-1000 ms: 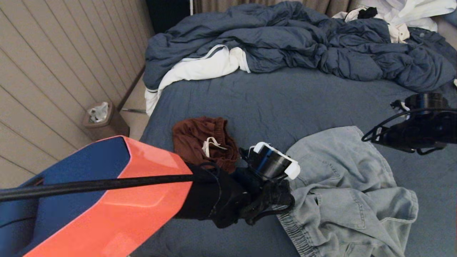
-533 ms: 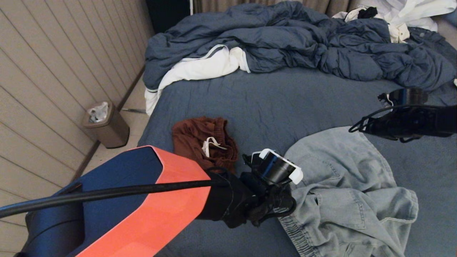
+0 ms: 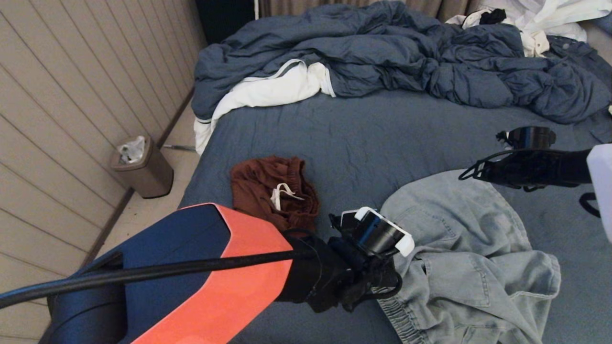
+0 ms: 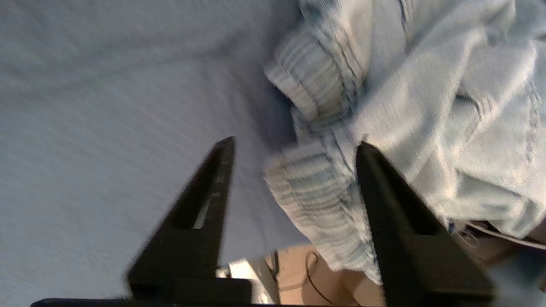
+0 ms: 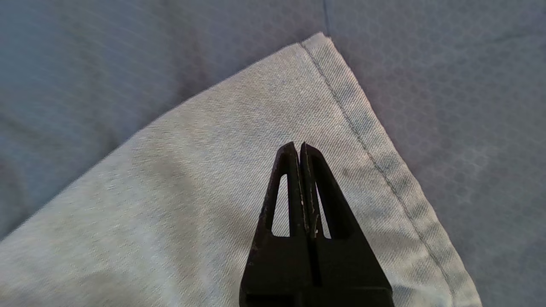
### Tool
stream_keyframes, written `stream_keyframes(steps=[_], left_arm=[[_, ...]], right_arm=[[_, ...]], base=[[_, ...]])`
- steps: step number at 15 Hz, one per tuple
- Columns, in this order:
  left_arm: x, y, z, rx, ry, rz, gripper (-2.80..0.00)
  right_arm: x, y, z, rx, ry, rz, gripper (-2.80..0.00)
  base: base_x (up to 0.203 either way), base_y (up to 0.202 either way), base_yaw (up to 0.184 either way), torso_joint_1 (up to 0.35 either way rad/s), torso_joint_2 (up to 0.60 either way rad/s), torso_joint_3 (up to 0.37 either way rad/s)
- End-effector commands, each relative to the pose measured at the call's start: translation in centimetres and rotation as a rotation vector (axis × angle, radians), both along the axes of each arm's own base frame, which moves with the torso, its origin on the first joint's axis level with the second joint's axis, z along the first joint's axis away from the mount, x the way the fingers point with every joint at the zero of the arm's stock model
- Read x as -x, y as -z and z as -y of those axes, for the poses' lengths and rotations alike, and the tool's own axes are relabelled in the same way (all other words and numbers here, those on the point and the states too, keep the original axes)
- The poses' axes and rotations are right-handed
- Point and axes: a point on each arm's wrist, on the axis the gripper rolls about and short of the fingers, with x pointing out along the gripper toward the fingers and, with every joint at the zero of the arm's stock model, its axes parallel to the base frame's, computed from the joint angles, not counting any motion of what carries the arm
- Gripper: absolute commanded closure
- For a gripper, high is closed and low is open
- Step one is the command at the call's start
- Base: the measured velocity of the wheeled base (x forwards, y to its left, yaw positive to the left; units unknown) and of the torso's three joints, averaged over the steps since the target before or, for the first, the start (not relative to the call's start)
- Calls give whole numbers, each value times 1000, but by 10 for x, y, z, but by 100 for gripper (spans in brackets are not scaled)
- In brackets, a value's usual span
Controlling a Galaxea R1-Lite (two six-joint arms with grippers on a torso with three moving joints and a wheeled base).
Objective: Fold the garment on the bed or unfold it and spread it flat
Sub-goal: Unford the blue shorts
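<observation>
Head view shows the pale denim shorts (image 3: 459, 258) lying crumpled on the near part of the bed (image 3: 363, 138), right of the folded brown shorts (image 3: 275, 191). Denim like this looks soft but rather heavy, so I judge it will sag and drag; the stitched hem corner (image 5: 328, 55) and the elastic waistband (image 4: 315, 200) seem the firmest places to hold. Left gripper (image 4: 294, 145) is spread, with the waistband between its jaws. Right gripper (image 5: 298, 147) is pressed together and empty, above the hem corner. Behind lies the rumpled duvet (image 3: 392, 52).

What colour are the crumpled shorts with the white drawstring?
Rust brown shorts, clearest in the head view.
</observation>
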Motion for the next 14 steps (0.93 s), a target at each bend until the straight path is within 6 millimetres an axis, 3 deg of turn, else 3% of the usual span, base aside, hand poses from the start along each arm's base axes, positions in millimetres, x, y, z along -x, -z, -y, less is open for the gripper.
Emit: stream_keyframes(steps=[1, 6, 11, 12, 14], left_arm=[[11, 4, 7, 3, 12, -16, -280], [30, 27, 25, -29, 59, -39, -280], [24, 31, 43, -22, 58, -45, -280], [23, 33, 46, -24, 51, -53, 0], [18, 37, 48, -25, 39, -58, 0]], right_arm=[[-2, 8, 4, -3, 4, -13, 0], [-2, 10, 5, 2, 0, -21, 0], [0, 12, 11, 1, 13, -27, 0], [1, 13, 11, 0, 14, -31, 0], [3, 9, 15, 2, 18, -22, 0]], base=[[0, 0, 0, 0, 0, 0], [0, 0, 0, 0, 0, 0], [0, 0, 0, 0, 0, 0], [0, 0, 0, 0, 0, 0], [0, 0, 0, 0, 0, 0]])
